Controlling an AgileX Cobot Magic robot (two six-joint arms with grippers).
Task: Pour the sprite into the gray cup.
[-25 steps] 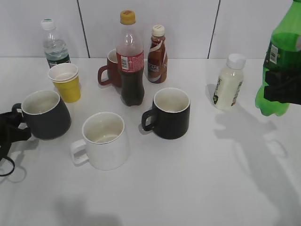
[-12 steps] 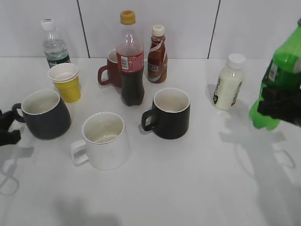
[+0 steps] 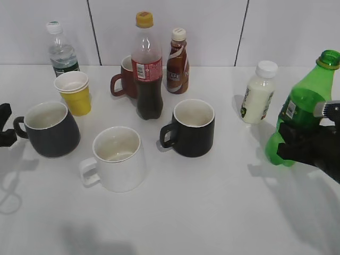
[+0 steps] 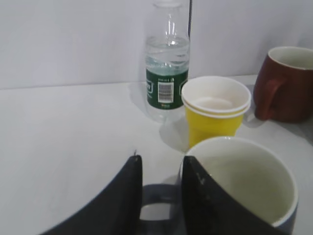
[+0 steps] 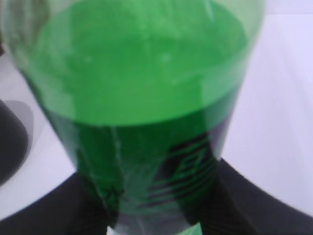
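Near the right edge of the counter (image 3: 212, 212), the right gripper (image 3: 305, 146) pinches the sprite (image 3: 297, 114) around its label, the bottle tilted with its capped neck leaning right. The gray cup (image 3: 50, 127) stands near the left edge, and the left gripper (image 4: 161, 196) has its jaws spread on either side of the cup's handle, just in front of a yellow cup (image 3: 74, 91).

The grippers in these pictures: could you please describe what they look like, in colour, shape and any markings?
Both are matte black. The right gripper is bulky, with a small silver-grey piece on top. The left gripper shows two smooth, curved fingers tapering to rounded tips. No markings, cables or sleeves can be made out.
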